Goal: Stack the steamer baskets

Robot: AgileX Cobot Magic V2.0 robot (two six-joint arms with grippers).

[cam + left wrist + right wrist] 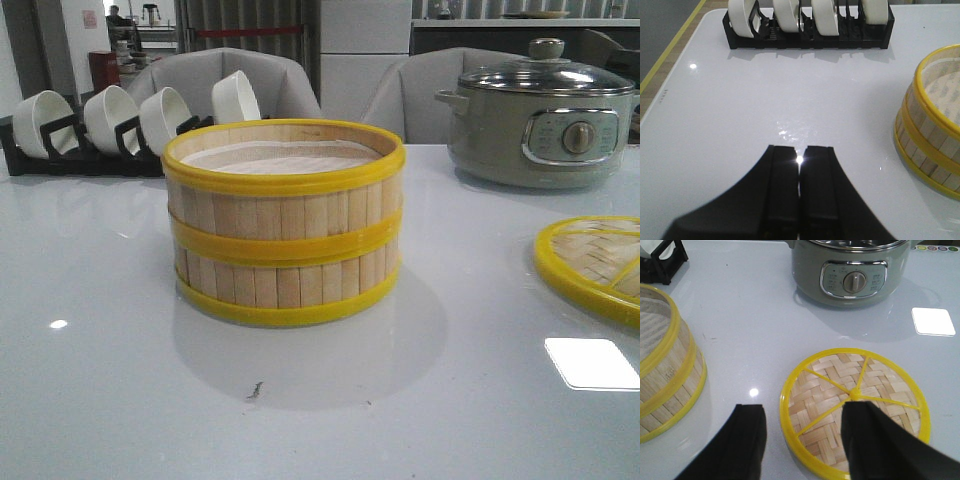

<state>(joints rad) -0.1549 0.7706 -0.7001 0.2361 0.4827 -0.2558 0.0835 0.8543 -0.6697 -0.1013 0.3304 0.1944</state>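
1. Front view: I look across a glossy white table (110, 380) toward grey chairs (235, 75) and an office-like room behind. The two round bamboo-slat steamer baskets with yellow rim bands (284, 225) sit mid-table, one already on the other, rims lined up with no overhang I can see. A black rack of white bowls (110, 125) stands behind them to the left, a grey-green electric pot with glass lid (545, 115) back right, and a woven bamboo lid with a yellow rim (592, 262) lies flat at the right edge. Neither arm shows here. I judge the stacking done; what remains is checking the seat and keeping clear.

2. Left wrist view: my left gripper (799, 165) has its black jaws pressed together, holding nothing, over bare table. The stack (932, 135) is off to one side, well apart from the fingers; the bowl rack (807, 30) lies ahead. The table edge and a yellow floor line (670, 47) are visible beyond, so I would keep any retreat over the tabletop.

3. Right wrist view: my right gripper (805, 425) is partly open and empty, one finger (875, 440) over the woven lid (830, 385), the other beside it. The stack (665, 385) and the pot (852, 275) are both apart from it. There is open table between them; I would lift straight up so as not to nudge the baskets.
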